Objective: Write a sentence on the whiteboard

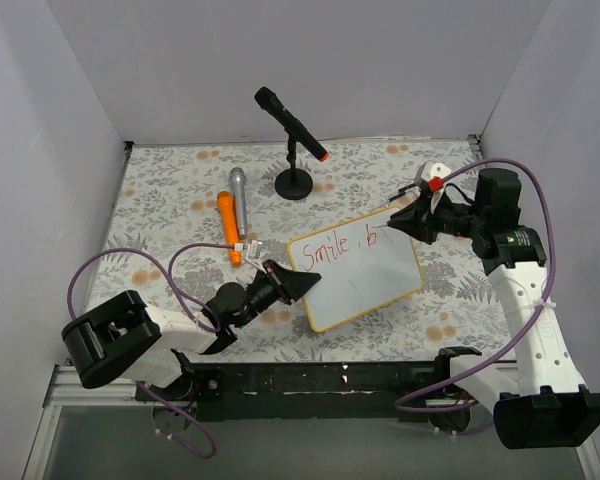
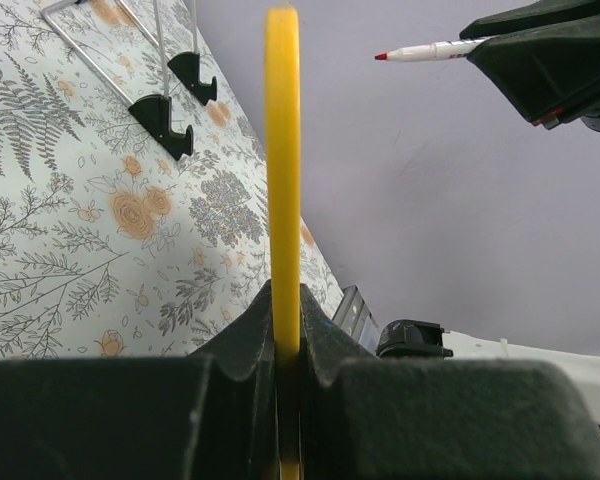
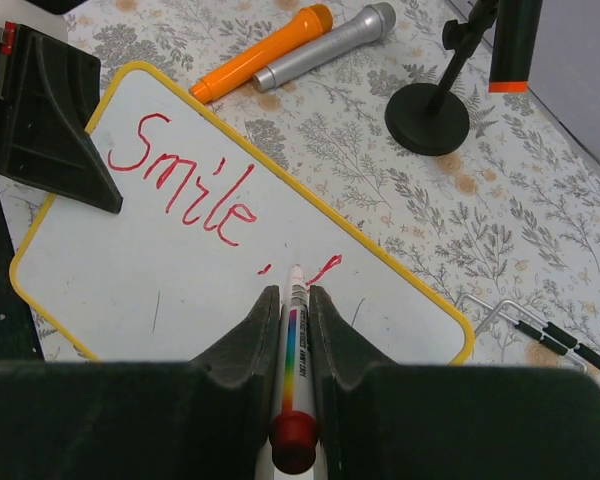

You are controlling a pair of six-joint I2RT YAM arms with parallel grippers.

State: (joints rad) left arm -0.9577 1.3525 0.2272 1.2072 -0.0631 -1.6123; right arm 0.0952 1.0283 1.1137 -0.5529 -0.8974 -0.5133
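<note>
Writing job half done: the whiteboard [image 1: 365, 285] is tilted mid-table above the floral cloth [image 1: 170, 190], one arm holding it up, the other writing.

The board looks light, stiff and slick, so I'd guess it shifts under pen pressure. The thin yellow rim is the place to grab, and the left gripper [image 1: 300, 284] is clamped on its left edge. The right gripper [image 1: 402, 224] is closed on the marker [image 3: 295, 330], tip a little off the surface by the sentence [image 3: 195, 185]; it's not touching. The black mic [image 1: 292, 125] on its stand is just behind the board, the orange mic [image 1: 228, 228] and silver mic [image 1: 238, 198] are off to the upper left, and none are in the pen's way.
</note>
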